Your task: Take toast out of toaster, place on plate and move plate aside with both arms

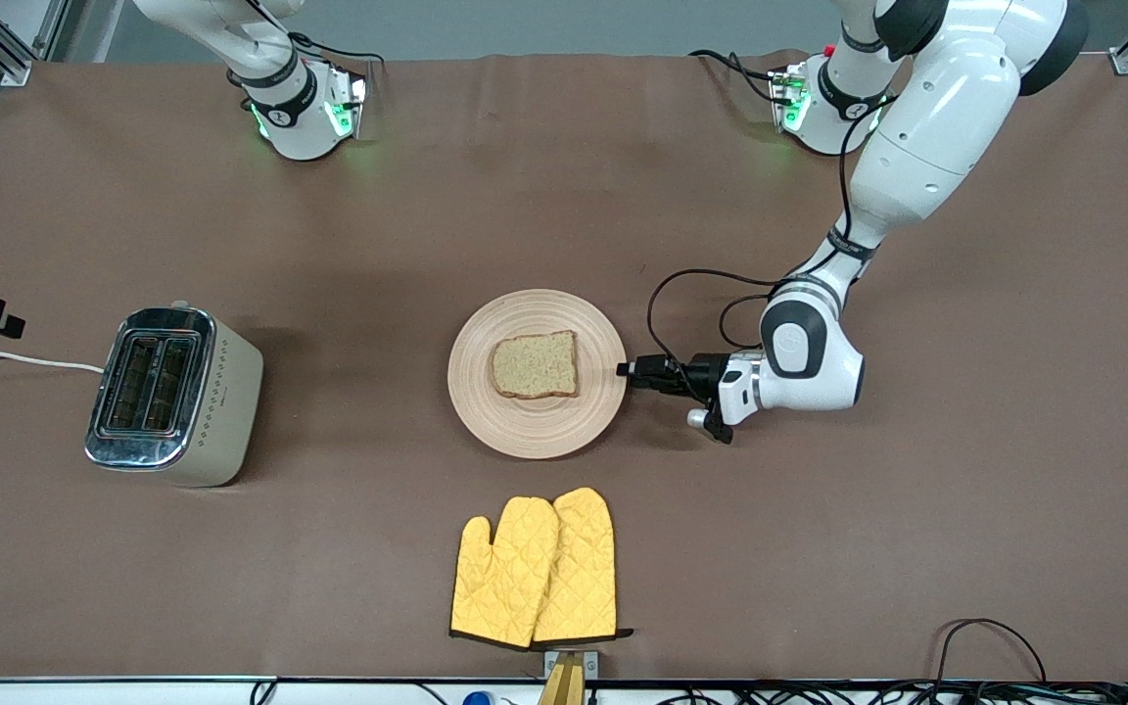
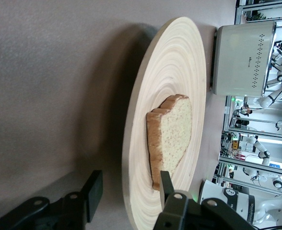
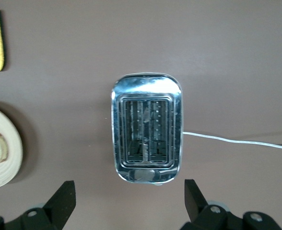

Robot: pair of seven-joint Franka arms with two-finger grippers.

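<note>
Nearest lie quilted yellow oven mitts (image 1: 535, 568). Farther, the speckled toast (image 1: 536, 364) rests flat on the grooved wooden plate (image 1: 564, 431). The left gripper (image 1: 629, 370) straddles the plate's rim at the left arm's end, fingers apart. The right gripper (image 3: 126, 201) hangs wide open over the chrome-topped toaster (image 1: 172, 397).

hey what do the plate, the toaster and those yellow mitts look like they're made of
Plate: pale wood, judging by its ringed grooves and matte finish. Toaster: cream-beige sides, possibly painted metal or plastic, with a mirror-like chrome top. Mitts: quilted yellow fabric, diamond stitched with dark edging at the cuffs.
</note>
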